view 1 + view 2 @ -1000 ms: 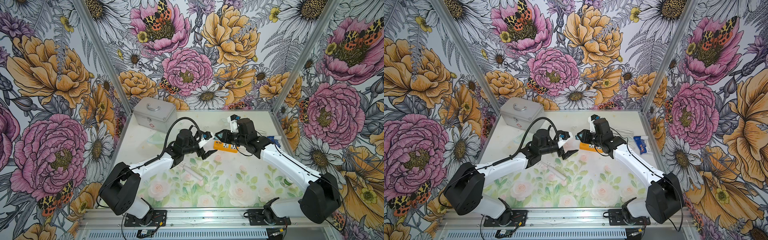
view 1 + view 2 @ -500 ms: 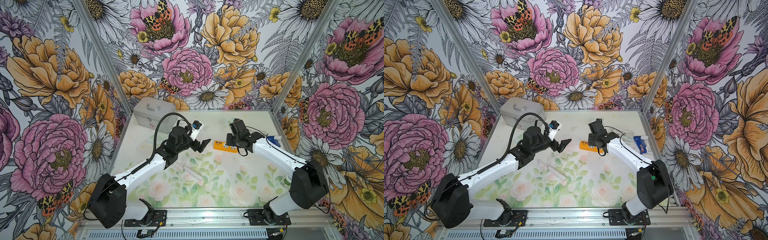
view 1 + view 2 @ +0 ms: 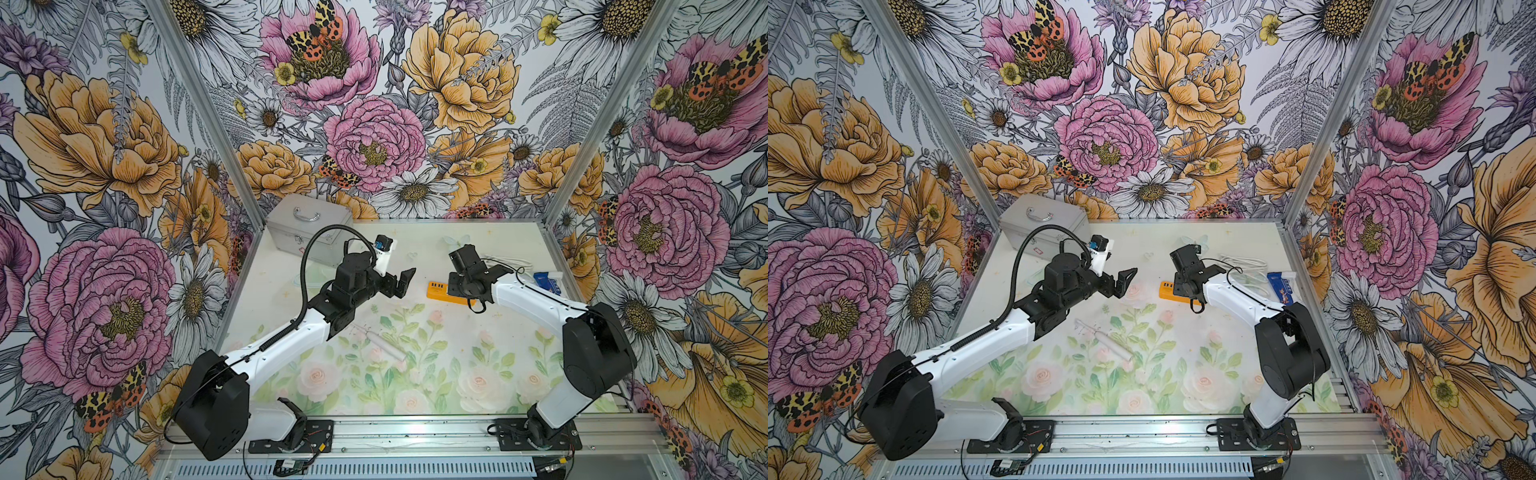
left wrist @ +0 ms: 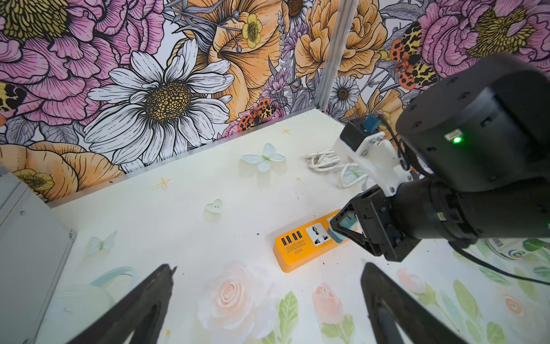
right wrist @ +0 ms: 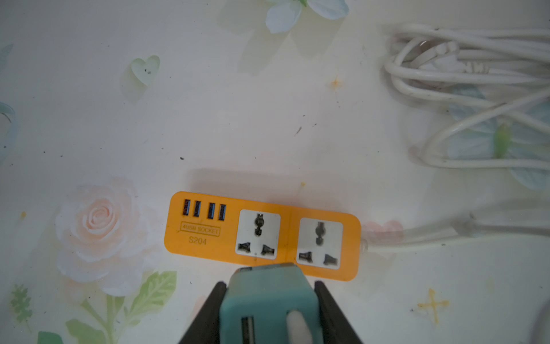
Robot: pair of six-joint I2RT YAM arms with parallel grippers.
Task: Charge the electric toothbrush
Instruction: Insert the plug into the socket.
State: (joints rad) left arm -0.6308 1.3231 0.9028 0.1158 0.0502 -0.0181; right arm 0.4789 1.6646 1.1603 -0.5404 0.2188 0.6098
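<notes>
Toothbrush (image 3: 383,344) lies on the bench (image 3: 419,245), at 8 o'clock from the orange strip (image 3: 438,290). Left gripper (image 3: 398,284) gapes empty at the toothbrush's 1 o'clock. Right gripper (image 5: 269,284) clamps a teal adapter (image 5: 268,297) over the strip.

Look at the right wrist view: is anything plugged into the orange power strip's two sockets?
No, both white sockets on the power strip show bare holes.
</notes>
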